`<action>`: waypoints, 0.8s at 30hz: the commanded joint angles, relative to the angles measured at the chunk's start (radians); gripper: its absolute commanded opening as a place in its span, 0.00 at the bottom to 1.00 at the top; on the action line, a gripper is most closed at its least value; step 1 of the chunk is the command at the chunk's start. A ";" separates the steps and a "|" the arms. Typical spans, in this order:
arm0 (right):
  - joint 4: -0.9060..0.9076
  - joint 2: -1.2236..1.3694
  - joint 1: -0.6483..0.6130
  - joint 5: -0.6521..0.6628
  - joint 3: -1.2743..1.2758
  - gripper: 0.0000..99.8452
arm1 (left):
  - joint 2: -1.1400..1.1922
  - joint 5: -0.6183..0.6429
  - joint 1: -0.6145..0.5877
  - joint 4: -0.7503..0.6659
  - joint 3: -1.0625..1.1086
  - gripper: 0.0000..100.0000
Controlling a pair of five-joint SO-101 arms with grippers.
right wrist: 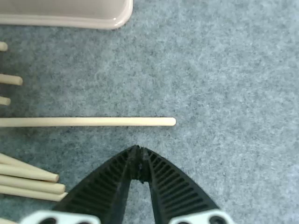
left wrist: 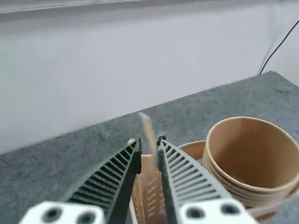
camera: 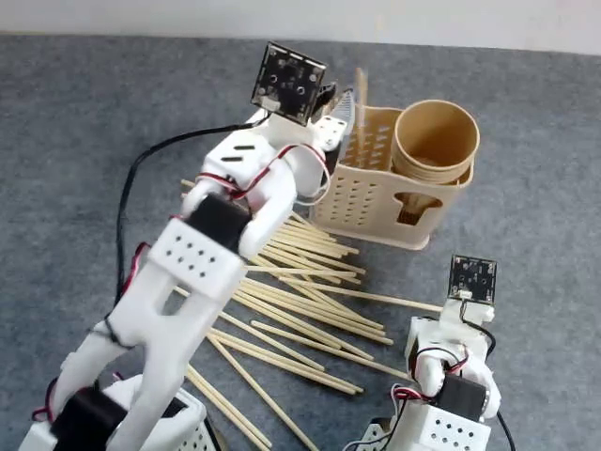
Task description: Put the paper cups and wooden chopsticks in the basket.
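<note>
Your left hand (left wrist: 148,144) has just let go of one wooden chopstick (left wrist: 147,128), letting it fall upright at the left end of the basket (camera: 376,202), which sits near the far edge of the bench (camera: 526,113). A stack of paper cups (camera: 437,141) stands in the basket's right compartment. Your right hand (right wrist: 139,154) hovers near the bench's near edge with its fingers together, just beside a single chopstick (right wrist: 88,122). Many loose chopsticks (camera: 300,301) lie scattered mid-bench.

The high view looks steeply down on the counter (camera: 75,141) from above and behind both arms. The left wrist view faces level past the left gripper (left wrist: 148,141), near the basket (left wrist: 189,148). The right wrist view stares down close at the counter. All share the basket.
</note>
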 commanded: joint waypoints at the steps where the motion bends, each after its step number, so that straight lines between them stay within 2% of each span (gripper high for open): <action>1: -0.010 -0.012 0.015 0.000 0.119 0.01 | -0.127 0.006 -0.015 0.196 -0.108 0.08; 8: -0.010 -0.012 0.015 0.000 0.119 0.01 | -0.246 -0.002 -0.082 0.448 -0.105 0.08; 12: -0.010 -0.012 0.015 0.000 0.119 0.01 | -0.314 -0.153 -0.087 0.618 -0.105 0.08; 21: -0.012 -0.012 0.044 0.000 0.119 0.01 | -0.364 -0.351 -0.104 1.010 -0.102 0.08; 24: -0.012 -0.012 0.045 0.000 0.119 0.01 | -0.369 -0.423 -0.104 1.077 -0.044 0.08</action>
